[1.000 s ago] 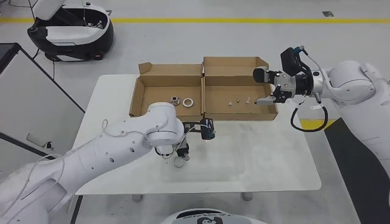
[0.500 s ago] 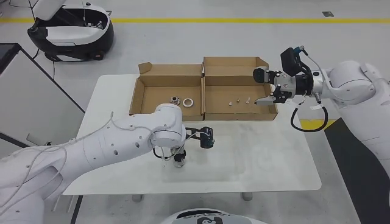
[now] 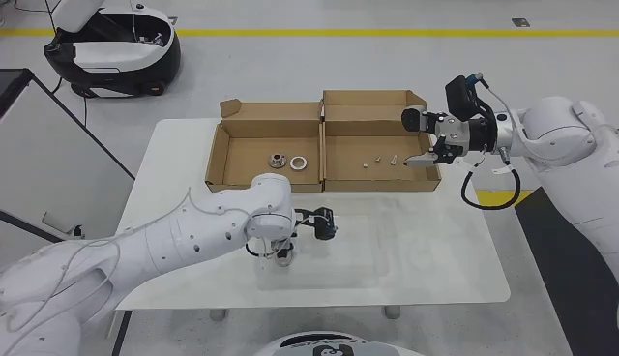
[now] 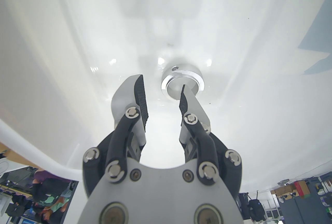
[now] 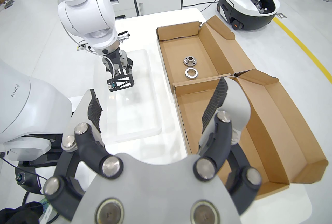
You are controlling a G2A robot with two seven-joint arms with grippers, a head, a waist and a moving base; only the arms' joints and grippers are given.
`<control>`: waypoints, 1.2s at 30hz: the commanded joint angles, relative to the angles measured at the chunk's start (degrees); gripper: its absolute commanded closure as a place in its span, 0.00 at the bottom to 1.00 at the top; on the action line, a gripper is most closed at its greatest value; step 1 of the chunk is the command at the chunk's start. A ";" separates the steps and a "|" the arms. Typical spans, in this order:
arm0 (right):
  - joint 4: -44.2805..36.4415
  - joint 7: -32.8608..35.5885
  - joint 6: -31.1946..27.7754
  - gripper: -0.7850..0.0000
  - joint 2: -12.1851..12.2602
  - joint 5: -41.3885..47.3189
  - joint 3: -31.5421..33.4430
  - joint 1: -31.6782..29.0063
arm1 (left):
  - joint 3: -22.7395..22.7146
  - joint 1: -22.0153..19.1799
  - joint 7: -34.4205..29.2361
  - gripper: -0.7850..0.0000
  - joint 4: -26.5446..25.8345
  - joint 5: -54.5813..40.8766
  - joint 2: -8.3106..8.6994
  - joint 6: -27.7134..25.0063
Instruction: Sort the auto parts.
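Holding the left tool (image 4: 161, 83) low in the clear tray (image 5: 153, 116) on the bench (image 3: 435, 250), jaws partly open and gripping nothing, one fingertip at the bore of the silver shaft collar (image 4: 186, 74) lying flat there, the other outside its rim. Hanging the right tool (image 5: 157, 85) wide open and empty above the right cardboard box (image 5: 262, 116). Showing a flanged hub (image 5: 189, 60) and a metal ring (image 5: 191, 73) just beside each other in the left cardboard box (image 5: 176, 53).

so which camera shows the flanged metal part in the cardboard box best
The right wrist view: the flanged hub lies unobstructed in the cardboard box, bore and flange plain. The top view shows it as a speck. The left wrist view faces a metal collar instead.
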 commanded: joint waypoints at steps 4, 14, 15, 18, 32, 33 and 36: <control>0.00 0.00 0.00 0.00 0.00 0.00 0.00 0.00 | 0.00 0.78 -0.23 0.61 0.76 0.45 -0.28 0.24; 0.00 0.00 0.00 0.00 0.00 0.00 0.00 0.00 | 0.00 1.59 -0.03 0.62 2.11 1.25 -1.09 0.03; 0.00 0.00 0.00 0.00 0.00 0.00 0.00 0.00 | 0.00 1.61 0.01 0.63 2.22 1.30 -1.15 -0.01; 0.00 0.00 0.00 0.00 0.00 0.00 0.00 0.00 | 0.00 1.71 0.10 0.64 2.62 1.34 -1.33 -0.10; 0.00 0.00 0.00 0.00 0.00 0.00 0.00 0.00 | 0.00 2.11 1.09 1.00 4.74 1.31 -2.17 -1.09; 0.00 0.00 0.00 0.00 0.00 0.00 0.00 0.00 | 0.00 1.87 1.09 1.00 4.69 1.05 -2.20 -1.09; 0.00 0.00 0.00 0.00 0.00 0.00 0.00 0.00 | 0.00 0.40 1.11 1.00 3.83 -1.06 -2.08 -1.10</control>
